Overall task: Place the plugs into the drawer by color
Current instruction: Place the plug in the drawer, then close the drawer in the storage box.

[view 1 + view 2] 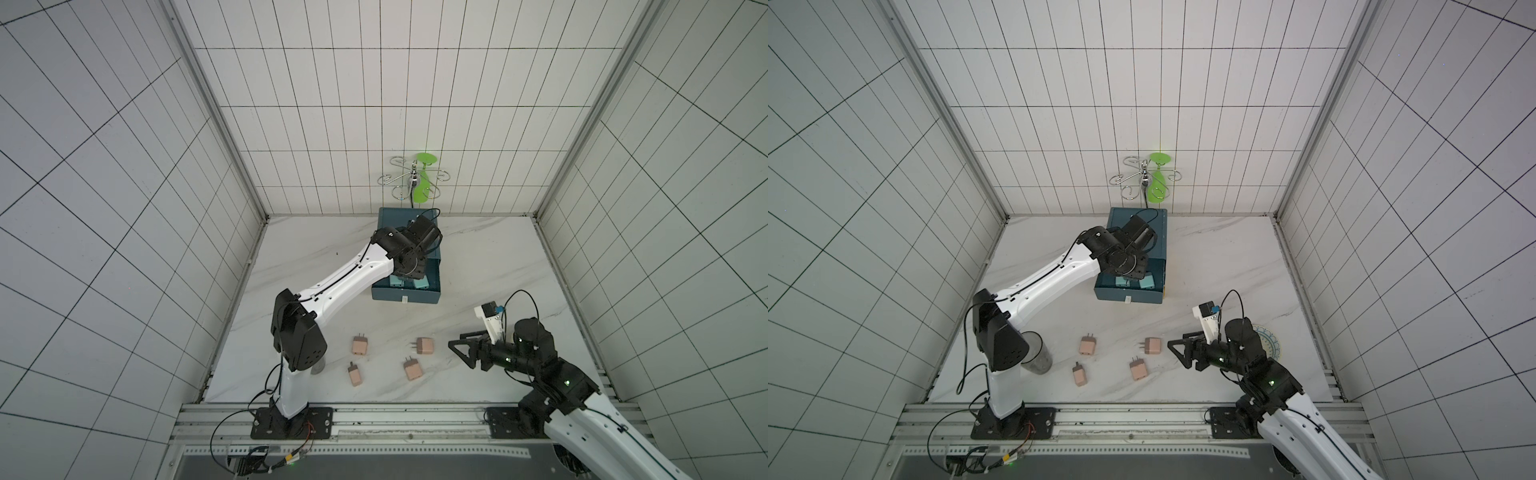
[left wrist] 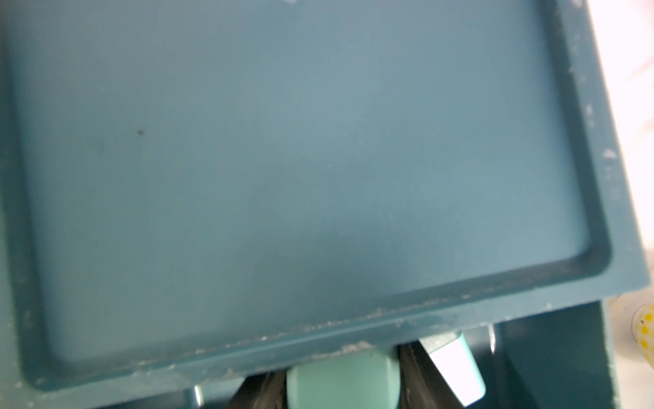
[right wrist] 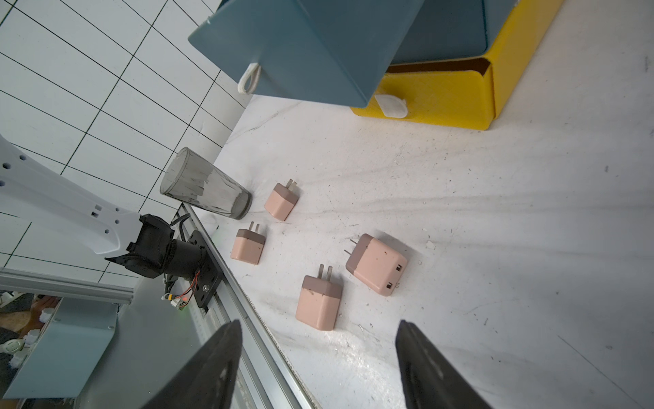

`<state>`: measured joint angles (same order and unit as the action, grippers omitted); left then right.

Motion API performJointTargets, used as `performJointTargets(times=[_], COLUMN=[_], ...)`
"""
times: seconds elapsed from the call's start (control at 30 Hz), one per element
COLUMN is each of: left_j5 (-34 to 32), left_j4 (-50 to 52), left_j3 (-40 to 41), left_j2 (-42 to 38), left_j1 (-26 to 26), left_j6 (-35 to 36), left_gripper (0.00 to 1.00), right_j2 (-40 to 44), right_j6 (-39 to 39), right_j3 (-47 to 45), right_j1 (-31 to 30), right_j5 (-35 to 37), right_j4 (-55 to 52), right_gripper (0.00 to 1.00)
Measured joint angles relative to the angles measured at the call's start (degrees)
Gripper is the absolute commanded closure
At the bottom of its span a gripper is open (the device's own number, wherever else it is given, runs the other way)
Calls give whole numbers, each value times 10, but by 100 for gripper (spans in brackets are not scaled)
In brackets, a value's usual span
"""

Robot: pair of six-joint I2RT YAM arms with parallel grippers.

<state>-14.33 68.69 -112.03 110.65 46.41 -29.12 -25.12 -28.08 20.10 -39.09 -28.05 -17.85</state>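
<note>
The blue drawer [image 1: 405, 296] [image 1: 1127, 296] stands pulled out of its blue cabinet [image 1: 392, 220] at the back of the table. My left gripper [image 2: 343, 389] reaches down into it, shut on a teal plug [image 2: 343, 380]. Beside it in the drawer lies another teal plug [image 2: 456, 368] [image 1: 422, 283]. Several peach-pink plugs lie loose on the white table near the front, among them one [image 1: 425, 345] [image 3: 377, 265] close to my right gripper [image 1: 457, 345] [image 3: 318, 354] and another [image 1: 412, 369] [image 3: 319, 304]. The right gripper hovers open and empty just right of them.
A grey glass tumbler [image 3: 205, 189] [image 1: 1038, 353] stands by the left arm's base. A yellow drawer [image 3: 442, 95] sits under the blue one. A patterned plate [image 1: 1268, 340] lies under the right arm. A metal hook rack [image 1: 411, 178] stands in front of the back wall.
</note>
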Motion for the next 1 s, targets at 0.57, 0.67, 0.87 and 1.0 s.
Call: performJointTargets(times=[0.57, 0.67, 0.87, 1.0], left_j5=[-7, 0, 2, 16], left_j4=[1, 1, 1, 3], left_j3=[7, 10, 10, 14], left_j2=[-7, -11, -17, -27], left_j1=[-1, -1, -1, -1], left_j6=[-4, -3, -5, -5], left_gripper=[47, 41, 39, 40], right_j2=[-21, -26, -31, -33], right_j6=[0, 0, 0, 0], right_j3=[0, 0, 0, 0], right_j1=[0, 0, 0, 0], right_j5=[15, 18, 23, 25], right_j4=[0, 0, -1, -1], right_gripper=[27, 27, 26, 26])
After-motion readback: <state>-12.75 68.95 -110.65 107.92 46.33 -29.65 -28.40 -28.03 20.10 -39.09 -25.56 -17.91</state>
